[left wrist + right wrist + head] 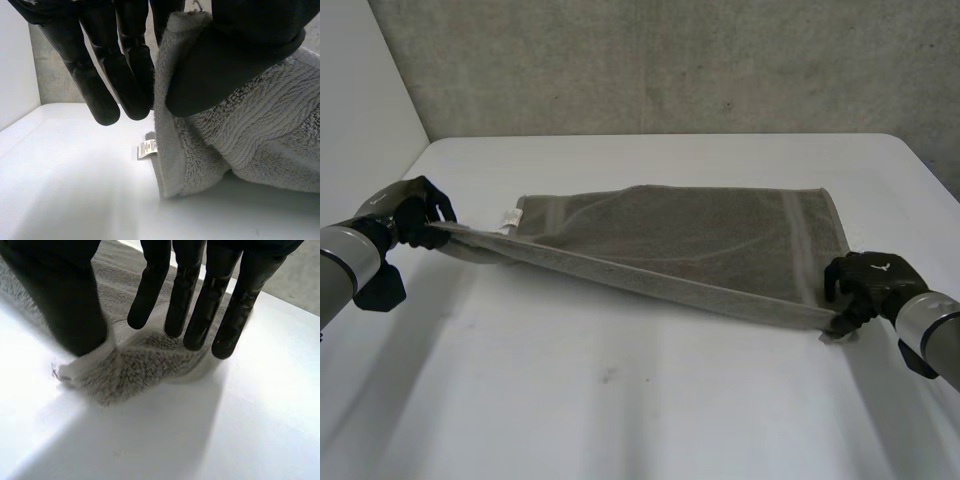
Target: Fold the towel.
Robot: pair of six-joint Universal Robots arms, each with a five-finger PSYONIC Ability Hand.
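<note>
Left robot hand [412,212] pinches one near corner of the grey towel [700,240], right robot hand [868,280] is half open around the other; its far edge lies on the bench [620,400].

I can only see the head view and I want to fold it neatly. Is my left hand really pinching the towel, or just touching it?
Observer: Pinching. In the left wrist view, the left hand has its thumb pressing the towel edge against its fingers.
Operator: What's the little white thing next to it?
Observer: A printed label on the towel's edge, just past that hand's fingertips.
Operator: And my right hand?
Observer: The right hand has the towel's corner bunched up between its thumb and straight fingers, with the corner resting on the table.
</note>
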